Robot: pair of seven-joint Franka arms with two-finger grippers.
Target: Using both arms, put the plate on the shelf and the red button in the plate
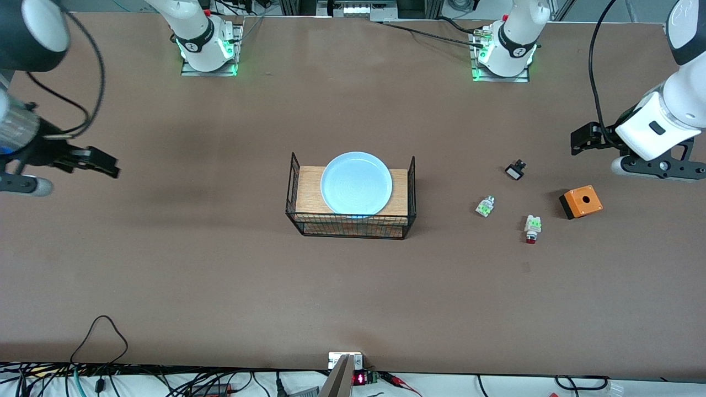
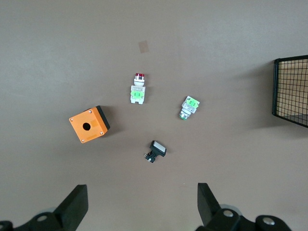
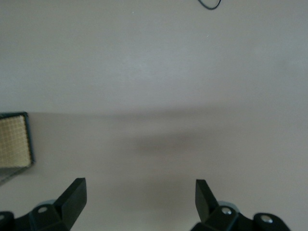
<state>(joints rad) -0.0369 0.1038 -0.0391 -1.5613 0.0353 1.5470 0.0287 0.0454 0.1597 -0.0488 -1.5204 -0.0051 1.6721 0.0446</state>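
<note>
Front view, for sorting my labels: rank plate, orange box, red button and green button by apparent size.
1. plate
2. orange box
3. red button and green button: too alike to rank.

Pale-blue plate [image 1: 356, 183], red-capped white-and-green red button [image 1: 532, 227], orange box [image 1: 581, 202]

**What the views cut off or leave unclear**

In the left wrist view the wire basket [image 2: 291, 90] runs off the frame's right edge, showing only a corner. In the right wrist view it [image 3: 15, 139] is clipped at the left edge. In the front view the right gripper [image 1: 107, 164] is blurred at left, its arm cropped; the left gripper [image 1: 584, 139] is cropped at right. The black part [image 1: 515, 170] is too small to identify.
</note>
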